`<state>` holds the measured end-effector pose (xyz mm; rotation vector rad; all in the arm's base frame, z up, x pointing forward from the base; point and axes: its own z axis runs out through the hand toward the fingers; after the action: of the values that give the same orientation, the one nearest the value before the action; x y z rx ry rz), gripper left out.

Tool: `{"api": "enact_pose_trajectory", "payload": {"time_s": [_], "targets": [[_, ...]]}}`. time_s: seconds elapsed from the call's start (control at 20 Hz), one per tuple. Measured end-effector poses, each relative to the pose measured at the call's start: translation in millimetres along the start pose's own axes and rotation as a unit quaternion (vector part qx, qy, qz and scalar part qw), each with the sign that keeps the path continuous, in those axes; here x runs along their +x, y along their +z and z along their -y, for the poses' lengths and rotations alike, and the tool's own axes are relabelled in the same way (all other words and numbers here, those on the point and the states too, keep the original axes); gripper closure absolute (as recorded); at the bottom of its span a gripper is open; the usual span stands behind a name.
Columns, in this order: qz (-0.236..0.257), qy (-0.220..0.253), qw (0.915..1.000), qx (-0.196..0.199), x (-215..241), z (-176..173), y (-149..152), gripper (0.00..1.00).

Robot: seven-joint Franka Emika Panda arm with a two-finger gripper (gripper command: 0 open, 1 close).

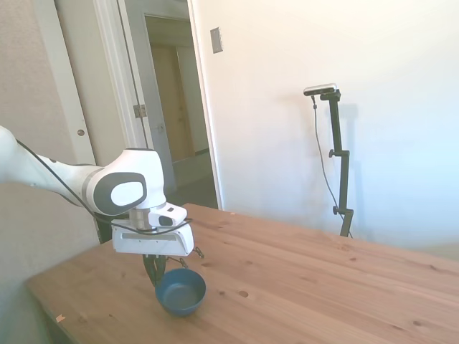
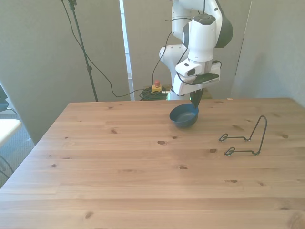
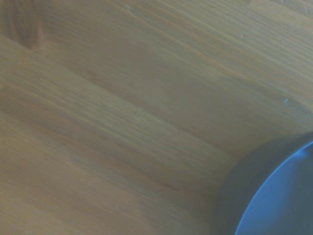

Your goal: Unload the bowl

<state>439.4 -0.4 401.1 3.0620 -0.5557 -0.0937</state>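
Rack (image 2: 245,138) sits nearest you. Gripper (image 2: 196,101) pinches the bowl (image 2: 184,116) rim (blue, tilted); lift crookedly and you'll tip it further.

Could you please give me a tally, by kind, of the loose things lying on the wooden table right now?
Bowl: 1
Wire rack: 1
Total: 2
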Motion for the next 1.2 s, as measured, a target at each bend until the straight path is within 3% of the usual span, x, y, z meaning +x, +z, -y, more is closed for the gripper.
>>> {"api": "enact_pose_trajectory", "payload": {"time_s": [0.55, 0.6, 1.2], "targets": [[-0.009, 0.024, 0.9979, -0.059, 45.4, 9.7, 14.1, 1.00], [-0.011, 0.026, 0.9975, -0.064, 48.5, 10.6, 15.4, 0.00], [-0.027, 0.031, 0.9959, -0.080, 51.5, 16.5, 18.7, 0.00]]}}
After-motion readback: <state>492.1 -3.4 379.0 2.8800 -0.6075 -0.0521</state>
